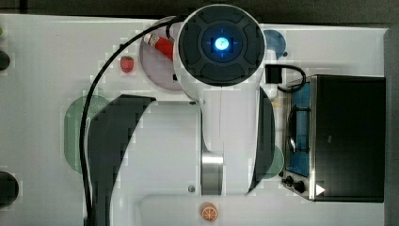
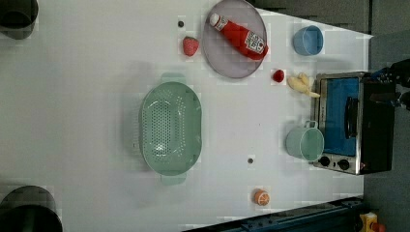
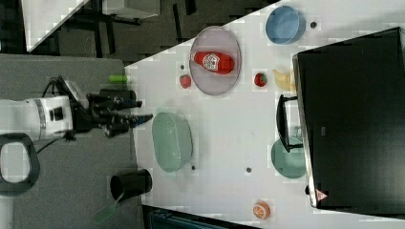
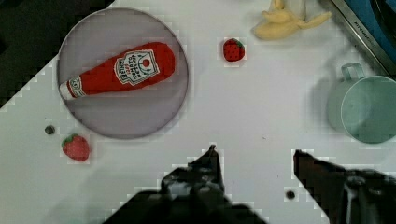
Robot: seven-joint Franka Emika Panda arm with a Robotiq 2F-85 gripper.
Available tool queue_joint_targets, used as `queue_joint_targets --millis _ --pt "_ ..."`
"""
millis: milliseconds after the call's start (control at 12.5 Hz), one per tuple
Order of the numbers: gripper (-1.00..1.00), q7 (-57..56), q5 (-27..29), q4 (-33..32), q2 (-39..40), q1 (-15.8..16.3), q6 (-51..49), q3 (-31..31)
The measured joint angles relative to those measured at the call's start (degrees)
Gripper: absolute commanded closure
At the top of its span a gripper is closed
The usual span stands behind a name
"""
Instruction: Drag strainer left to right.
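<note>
Strainer [image 2: 170, 128] on white tabletop [image 2: 87, 96], middle, beside grey plate [image 2: 234, 38] with ketchup bottle [image 2: 239, 35]. Looks light, stiff plastic, smooth, likely slides easy. Best grab: wide rim or small end handle. Tool [image 4: 254, 161] high up, fingers apart, nothing held. Tabletop flat, crowded; toaster oven [image 2: 355, 123] and green mug [image 2: 304, 142] near one end.

Mint strainer [image 2: 170, 128] on white table [image 2: 87, 96], ketchup bottle [image 2: 240, 35] on grey plate [image 2: 227, 63]

Two strawberries [image 2: 190, 46], two mugs [image 2: 304, 142], one strainer [image 2: 170, 128], one plate [image 2: 222, 58]
</note>
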Motion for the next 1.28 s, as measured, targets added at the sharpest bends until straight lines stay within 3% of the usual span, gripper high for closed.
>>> queue_joint_targets --millis 240,400,560,880,1120,1280 --pt "-1.0 6.33 -1.52 -16.79 -19.68 -0.85 -13.38 -0.11" --pt "-1.0 7.51 -0.42 -19.92 -30.19 -1.16 -12.9 -0.2" --pt "-1.0 8.13 0.21 -16.79 -34.55 -1.21 -11.7 0.88" --pt "-1.0 9.2 -0.79 -16.23 -31.7 -0.73 -2.18 8.6" --pt "-1.0 11.83 -0.77 -15.67 -19.94 0.17 4.35 19.68" --pt "-1.0 17.71 0.45 -17.46 -10.85 2.39 7.74 24.56"
